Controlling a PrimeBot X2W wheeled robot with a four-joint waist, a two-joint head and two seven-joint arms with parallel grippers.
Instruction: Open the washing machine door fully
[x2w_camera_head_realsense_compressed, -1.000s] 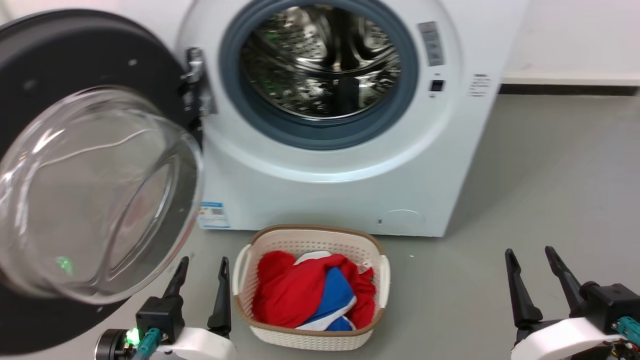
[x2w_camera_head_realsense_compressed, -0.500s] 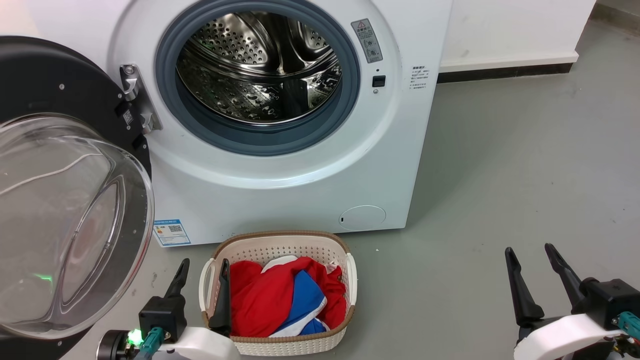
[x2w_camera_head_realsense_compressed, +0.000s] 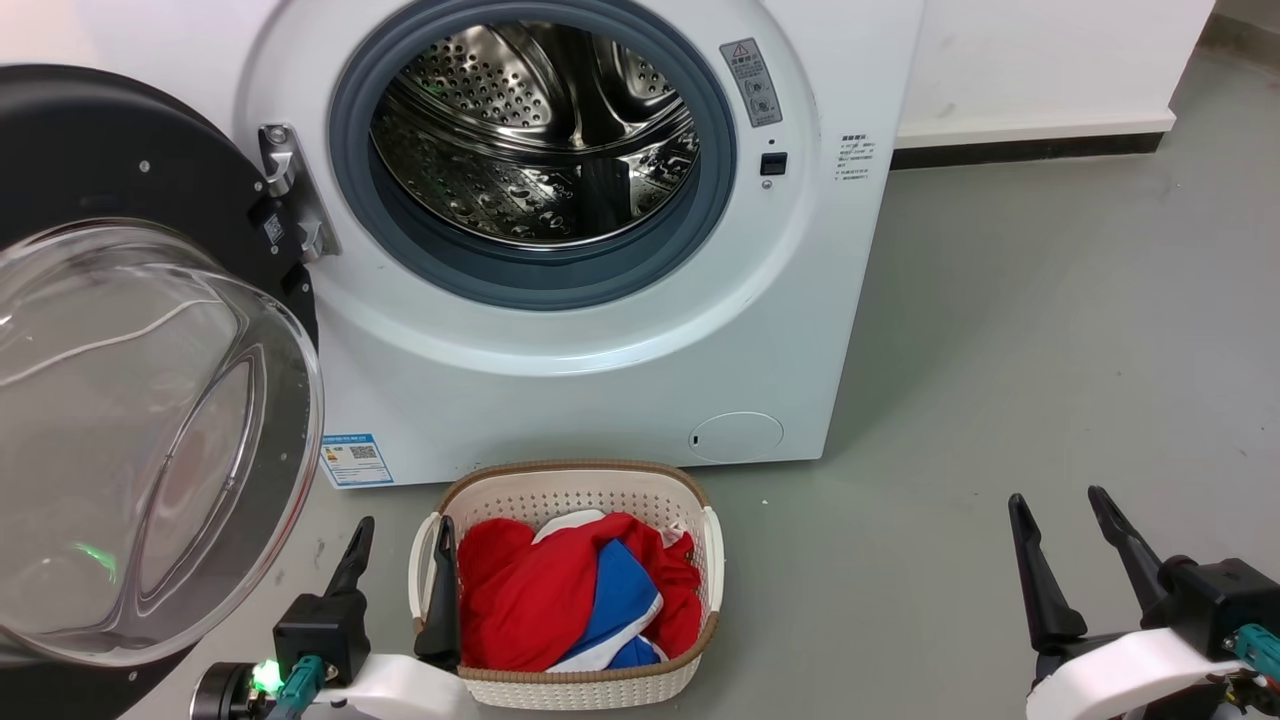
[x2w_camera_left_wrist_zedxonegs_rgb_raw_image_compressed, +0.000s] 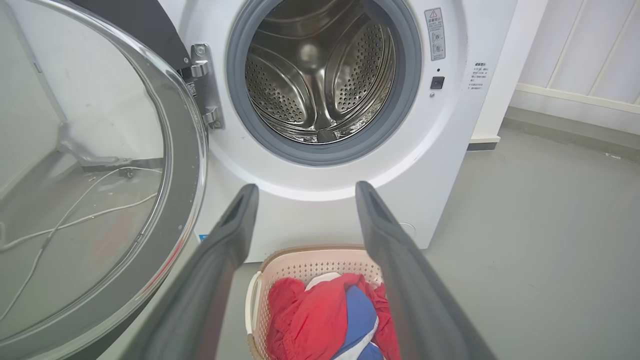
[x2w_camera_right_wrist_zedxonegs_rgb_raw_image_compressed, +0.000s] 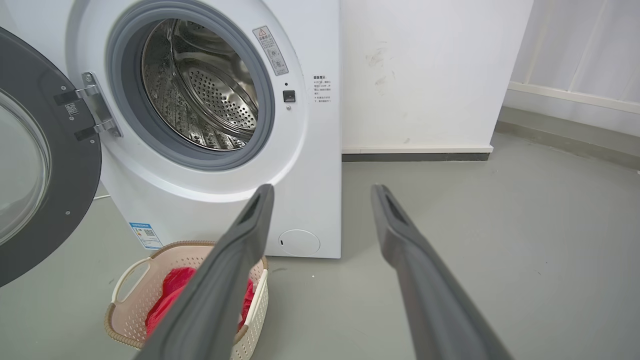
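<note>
Washing machine door (x2w_camera_head_realsense_compressed: 140, 420) swung out to the left of the washing machine (x2w_camera_head_realsense_compressed: 620, 380), hanging on its hinge, glass bowl facing outward; drum (x2w_camera_head_realsense_compressed: 540, 130) mouth wholly exposed, so the opening looks done or nearly so. Laundry basket (x2w_camera_head_realsense_compressed: 590, 690) on the floor just before the washer, likely staged for loading. Left gripper (x2w_camera_head_realsense_compressed: 405, 525) low by the door's edge, fingers spread, holding nothing; right gripper (x2w_camera_head_realsense_compressed: 1056, 497) well off the washer's right, likewise spread and empty.

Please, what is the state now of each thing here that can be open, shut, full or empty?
Round glossy black washing machine door with clear glass bowl: open, swung left.
Perforated steel drum: empty.
Small round white flap: shut.
Cream plastic basket: holds red and blue cloth.
Left pincer: open, empty.
Right pincer: open, empty.
</note>
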